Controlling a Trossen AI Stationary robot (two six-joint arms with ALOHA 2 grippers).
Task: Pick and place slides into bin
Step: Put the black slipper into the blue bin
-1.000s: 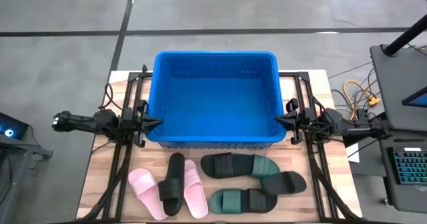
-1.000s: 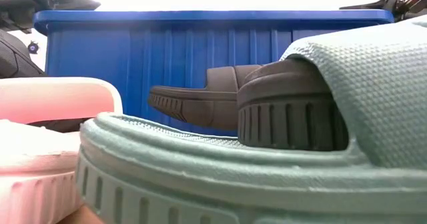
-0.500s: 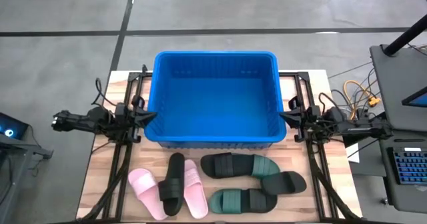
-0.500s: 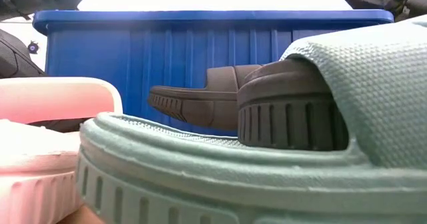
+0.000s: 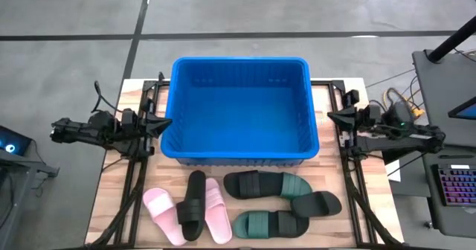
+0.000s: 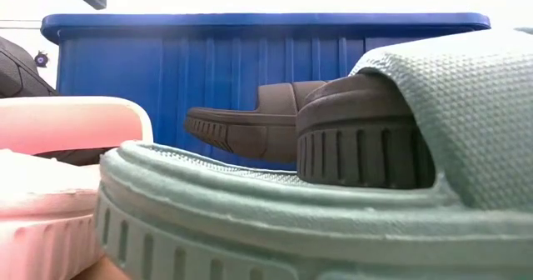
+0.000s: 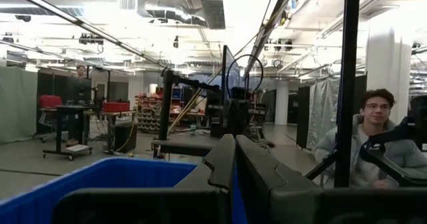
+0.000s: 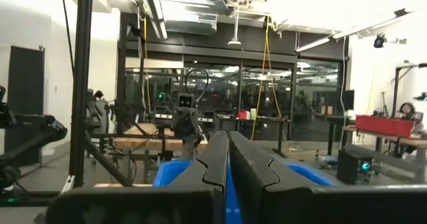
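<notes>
Where the pale wooden counter is seen from above, a large blue ribbed plastic bin stands behind eight pink, black and green rubber slides. Flanking it, the left gripper and right gripper are pressed closed, empty. Low down, a green slide fills the foreground. A seated person is shown in the workshop.

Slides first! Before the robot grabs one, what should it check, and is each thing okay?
1. Bin has room: ok, nothing lies inside.
2. Slides on the table: ok, pink pair, black slide lying across it, green slide.
3. Left gripper free: ok, shut on nothing.
4. Right gripper free: ok, shut on nothing.
5. Fingers open for grabbing: not ok.
6. Grippers above a slide: not ok, both beside the bin.
</notes>
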